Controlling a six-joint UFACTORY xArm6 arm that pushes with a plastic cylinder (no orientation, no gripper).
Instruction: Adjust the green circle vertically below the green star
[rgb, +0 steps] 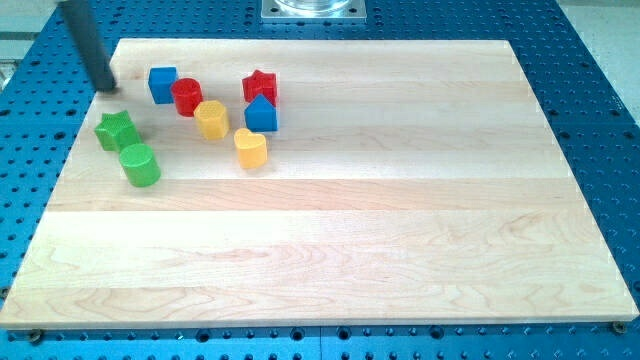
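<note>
The green star (116, 130) lies near the board's left edge. The green circle (140, 165), a short cylinder, sits just below it and slightly to its right, nearly touching it. My tip (106, 88) is the lower end of a dark rod that comes in from the view's top left. It stands on the board above the green star, a short gap away, and left of the blue cube (163, 84).
A cluster lies right of the tip: a red cylinder (187, 96), a yellow block (211, 118), a red star (260, 87), a blue block (261, 115), a yellow heart (251, 148). The wooden board (400, 220) rests on a blue perforated table (590, 90).
</note>
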